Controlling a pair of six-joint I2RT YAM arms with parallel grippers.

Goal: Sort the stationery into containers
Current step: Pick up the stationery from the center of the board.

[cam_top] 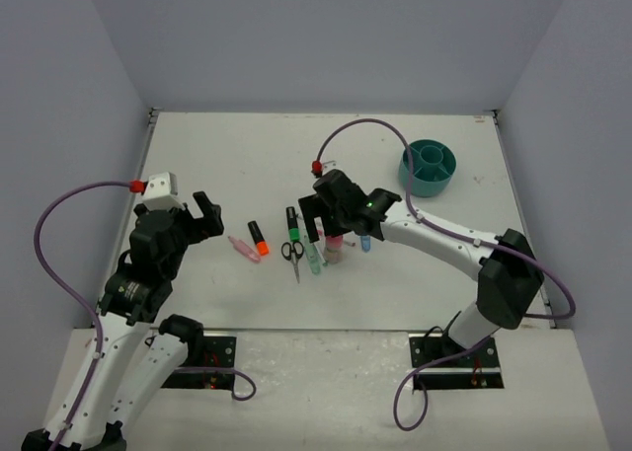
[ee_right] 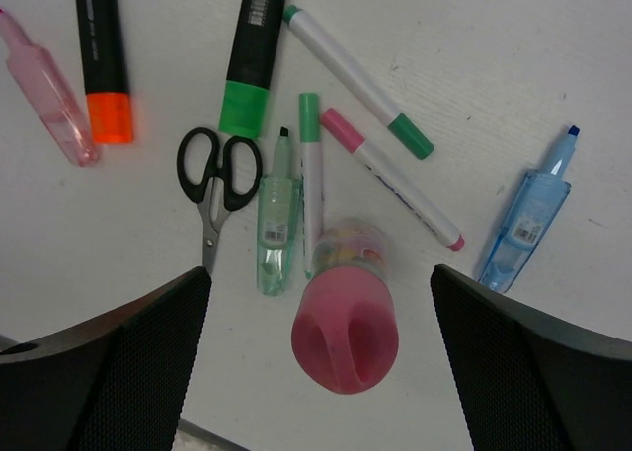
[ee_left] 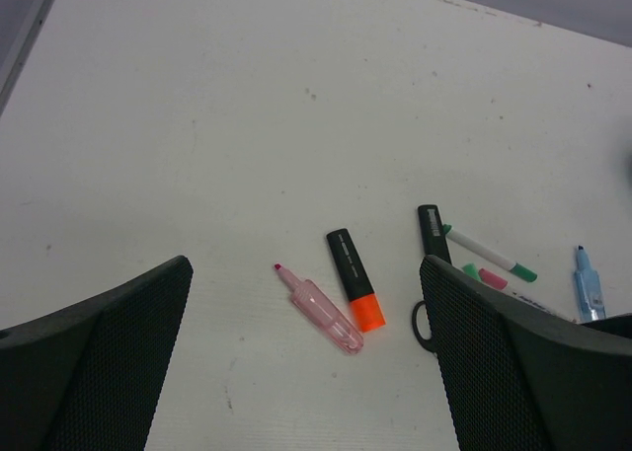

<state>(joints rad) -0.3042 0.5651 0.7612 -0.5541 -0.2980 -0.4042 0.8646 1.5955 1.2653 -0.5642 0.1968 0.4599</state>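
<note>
The right claw [ee_right: 319,293] hangs spread wide, gripping nothing, with the bottle [ee_right: 346,328] standing between its fingers. Past its fingertips, its camera shows three white pens [ee_right: 395,185], one scissors [ee_right: 217,175], one orange [ee_right: 104,56], one green [ee_right: 252,51] and one pink highlighter [ee_right: 44,86], one clear green marker [ee_right: 276,229] and one blue piece [ee_right: 528,219]. Only the top view shows the organizer [cam_top: 429,168], well apart from that claw, and the left claw [cam_top: 207,214], likewise spread and empty.

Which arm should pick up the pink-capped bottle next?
Right. The right gripper, open, hovers over the pink-capped bottle, and the teal organizer sits on its side. The left gripper is farther off, beyond the orange highlighter.
</note>
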